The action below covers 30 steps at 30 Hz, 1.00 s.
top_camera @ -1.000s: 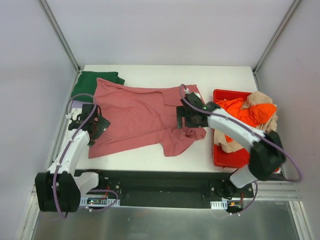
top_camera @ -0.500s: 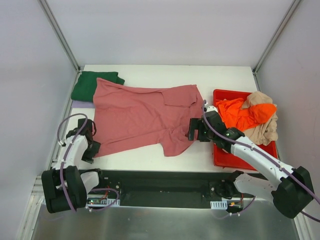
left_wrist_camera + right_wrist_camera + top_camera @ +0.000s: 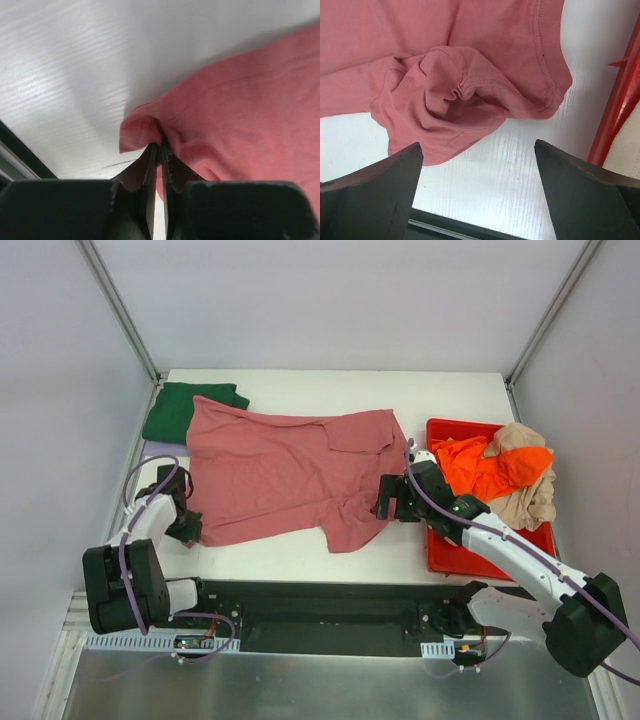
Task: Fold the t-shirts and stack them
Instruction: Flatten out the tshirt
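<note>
A dusty rose-red t-shirt (image 3: 280, 475) lies spread across the white table, its near right sleeve bunched up (image 3: 445, 85). At the shirt's near left corner my left gripper (image 3: 188, 530) is shut on it. In the left wrist view the left gripper (image 3: 161, 147) pinches a small fold of the rose-red t-shirt (image 3: 240, 110). My right gripper (image 3: 385, 502) is open just right of the bunched sleeve. The right wrist view shows the right gripper (image 3: 477, 145) over bare table, holding nothing. A folded dark green t-shirt (image 3: 185, 408) lies at the back left.
A red bin (image 3: 440, 555) stands at the right, holding an orange t-shirt (image 3: 490, 465) and a beige one (image 3: 525, 505). Its red wall (image 3: 620, 100) is close to my right fingers. A pale lilac edge (image 3: 160, 448) shows under the green shirt. The table's near edge lies nearer to me than both grippers.
The left gripper came down to the shirt's near left corner and shut on it. The right gripper left the right sleeve, drew back toward the near edge, then held still.
</note>
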Each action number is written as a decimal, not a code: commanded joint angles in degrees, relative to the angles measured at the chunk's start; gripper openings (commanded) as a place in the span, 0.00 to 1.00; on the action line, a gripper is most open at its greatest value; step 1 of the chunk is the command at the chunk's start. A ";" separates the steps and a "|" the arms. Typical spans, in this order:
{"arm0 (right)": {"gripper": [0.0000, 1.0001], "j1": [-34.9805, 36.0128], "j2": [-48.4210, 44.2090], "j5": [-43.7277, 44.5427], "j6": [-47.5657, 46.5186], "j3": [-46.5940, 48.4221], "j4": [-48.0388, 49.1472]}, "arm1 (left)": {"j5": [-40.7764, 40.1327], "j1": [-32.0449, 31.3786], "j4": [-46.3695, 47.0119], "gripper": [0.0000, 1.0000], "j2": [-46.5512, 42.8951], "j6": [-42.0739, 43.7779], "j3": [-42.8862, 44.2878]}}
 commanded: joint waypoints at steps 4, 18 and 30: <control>0.97 -0.26 -0.13 -2.08 -0.16 -0.50 0.93 | -0.78 0.44 4.29 0.00 4.59 4.28 -1.10; 0.77 4.57 7.42 5.73 11.53 -2.52 -2.24 | -4.91 0.44 2.72 0.00 -17.74 4.38 -4.80; 0.48 4.31 20.96 7.50 13.03 0.73 6.37 | -4.74 0.36 2.36 0.00 -13.88 5.43 -2.51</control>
